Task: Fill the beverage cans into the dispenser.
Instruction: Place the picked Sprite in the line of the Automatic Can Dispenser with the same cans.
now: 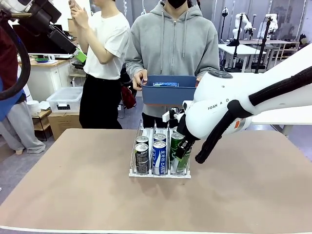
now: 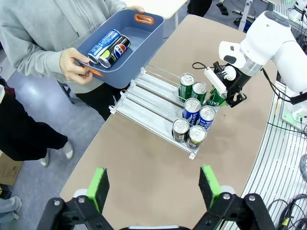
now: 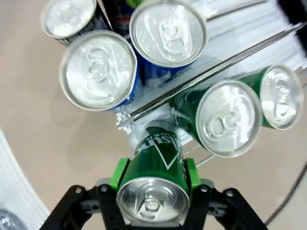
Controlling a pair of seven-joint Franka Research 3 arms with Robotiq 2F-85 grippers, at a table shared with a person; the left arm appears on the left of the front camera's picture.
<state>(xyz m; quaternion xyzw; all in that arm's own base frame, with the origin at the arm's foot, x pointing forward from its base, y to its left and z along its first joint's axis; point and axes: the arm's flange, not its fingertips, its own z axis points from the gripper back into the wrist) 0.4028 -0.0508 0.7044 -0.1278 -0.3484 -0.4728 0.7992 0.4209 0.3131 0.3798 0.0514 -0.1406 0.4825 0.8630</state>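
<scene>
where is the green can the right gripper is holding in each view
front view: green can at the front right corner of the rack
left wrist view: green can upper right of centre, tilted
right wrist view: green can bottom centre, top facing camera
shared landmark: front blue can, middle lane

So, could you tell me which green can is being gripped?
The green can between the fingers of the right gripper; the other two stand in the dispenser.
</scene>
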